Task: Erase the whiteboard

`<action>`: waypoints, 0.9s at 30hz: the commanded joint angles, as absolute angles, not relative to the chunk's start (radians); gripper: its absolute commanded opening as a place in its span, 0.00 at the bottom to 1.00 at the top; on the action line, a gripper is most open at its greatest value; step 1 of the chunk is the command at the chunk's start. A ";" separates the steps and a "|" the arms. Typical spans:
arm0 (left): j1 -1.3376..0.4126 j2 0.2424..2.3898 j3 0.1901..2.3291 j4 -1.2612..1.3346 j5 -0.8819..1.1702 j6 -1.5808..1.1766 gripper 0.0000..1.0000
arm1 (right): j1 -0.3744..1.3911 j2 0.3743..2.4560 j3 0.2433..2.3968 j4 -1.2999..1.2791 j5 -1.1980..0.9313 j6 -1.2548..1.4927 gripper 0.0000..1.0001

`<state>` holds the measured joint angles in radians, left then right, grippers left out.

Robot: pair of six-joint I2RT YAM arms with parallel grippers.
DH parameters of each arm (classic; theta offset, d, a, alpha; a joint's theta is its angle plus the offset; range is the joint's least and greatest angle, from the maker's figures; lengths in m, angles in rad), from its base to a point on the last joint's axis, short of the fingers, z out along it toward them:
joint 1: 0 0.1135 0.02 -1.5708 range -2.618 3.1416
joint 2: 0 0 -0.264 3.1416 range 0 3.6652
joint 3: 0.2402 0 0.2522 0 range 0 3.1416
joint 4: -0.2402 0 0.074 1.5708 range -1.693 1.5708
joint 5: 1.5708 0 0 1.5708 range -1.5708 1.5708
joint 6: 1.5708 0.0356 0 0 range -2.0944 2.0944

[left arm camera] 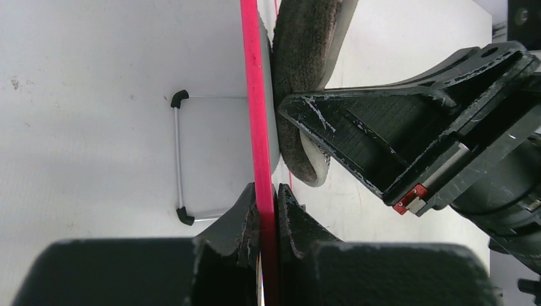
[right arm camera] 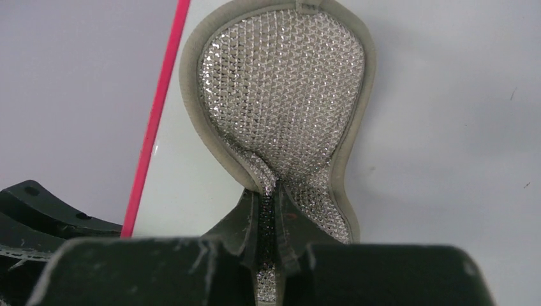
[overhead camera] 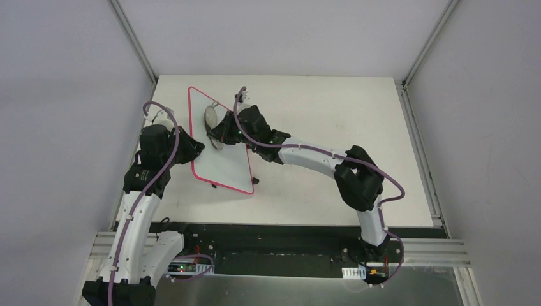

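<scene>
The right end effector (right arm camera: pixel 271 194) pinches the neck of a grey pad (right arm camera: pixel 281 95), which presses against the far half of the whiteboard (overhead camera: pixel 224 162); the left end effector (left arm camera: pixel 266 201) is clamped on the whiteboard's left long edge, above the worktop (overhead camera: pixel 332 108). The whiteboard's long axis runs away from the arms; strokes should likely follow it.

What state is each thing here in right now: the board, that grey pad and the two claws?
whiteboard: clamped by its red edge, no writing visible on the face that shows.
grey pad: pinched at its narrow middle, lying against the whiteboard.
left gripper: shut on the whiteboard's frame.
right gripper: shut on the grey pad.
wire stand: sticking out from the whiteboard's near side.
</scene>
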<state>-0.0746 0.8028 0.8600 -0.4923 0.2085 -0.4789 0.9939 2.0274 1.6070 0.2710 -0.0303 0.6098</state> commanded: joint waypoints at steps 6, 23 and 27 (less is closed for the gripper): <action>-0.115 0.848 0.773 -0.690 0.298 -0.316 0.00 | 0.912 2.024 1.297 0.431 -0.112 0.739 0.00; -0.115 0.856 0.773 -0.689 0.298 -0.314 0.00 | 1.116 1.905 1.457 0.317 -0.092 0.639 0.00; -0.115 0.858 0.774 -0.689 0.299 -0.316 0.00 | 1.129 1.844 1.395 0.347 -0.093 0.648 0.00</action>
<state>-0.0746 0.8028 0.8616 -0.4980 0.2188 -0.4770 1.0294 1.9270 1.4025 0.2974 0.0517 0.6422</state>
